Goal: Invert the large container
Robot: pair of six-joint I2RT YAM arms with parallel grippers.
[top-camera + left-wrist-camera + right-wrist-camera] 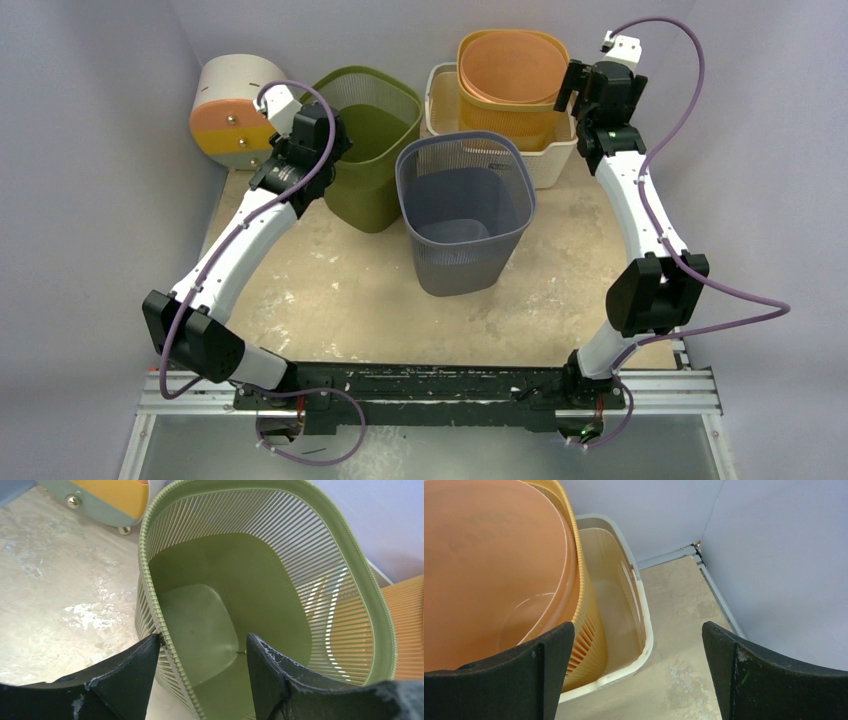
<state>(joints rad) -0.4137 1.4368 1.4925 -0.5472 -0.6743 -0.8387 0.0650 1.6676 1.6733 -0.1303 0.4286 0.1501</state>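
Note:
A large green slatted container (372, 135) stands upright at the back left, empty inside (215, 605). My left gripper (322, 142) is at its near-left rim. In the left wrist view the gripper (203, 636) is open and straddles that rim: the left finger (135, 670) sits outside against the wall, the right finger (270, 675) hangs inside. A grey slatted container (463, 210) stands upright mid-table. My right gripper (588, 88), wide open (637, 625), hovers over bare table beside the cream tub (644, 630), holding nothing.
The cream tub (548, 160) at the back holds nested orange bins (510, 70) (489, 555). A round white, orange and yellow drum (235, 110) (100, 495) lies at the back left corner. Walls close in on three sides.

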